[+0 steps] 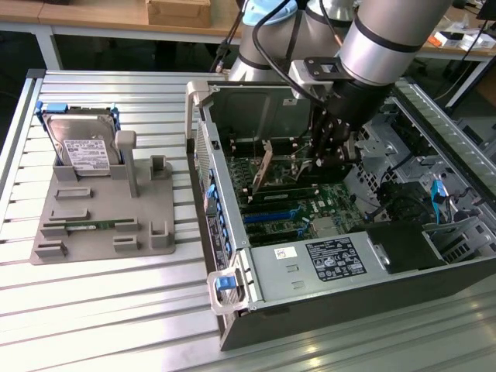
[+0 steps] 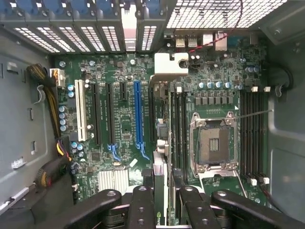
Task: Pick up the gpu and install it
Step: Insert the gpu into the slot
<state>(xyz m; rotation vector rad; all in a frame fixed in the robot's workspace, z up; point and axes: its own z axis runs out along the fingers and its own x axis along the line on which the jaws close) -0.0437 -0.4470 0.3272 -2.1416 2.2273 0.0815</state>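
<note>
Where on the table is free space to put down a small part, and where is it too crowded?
Free: the slatted table in front of the grey fixture. Crowded: inside the computer case, where the gripper holds the gpu upright above the motherboard.

An open computer case (image 1: 325, 263) lies on its side on the slatted metal desk (image 1: 101, 302), its green motherboard (image 2: 124, 119) exposed. On the board sit 1 white slot (image 2: 81, 112), a long blue slot (image 2: 138, 112) and the bare CPU socket (image 2: 213, 145) — black memory slots (image 2: 251, 136) run beside it. Toward the exterior view's left, a grey fixture plate (image 1: 101, 213) rests on the desk, propping up a silver hard drive (image 1: 81, 143) with a white label and blue frame; a narrow green memory stick (image 1: 97, 225) lies flat on the plate.
</note>
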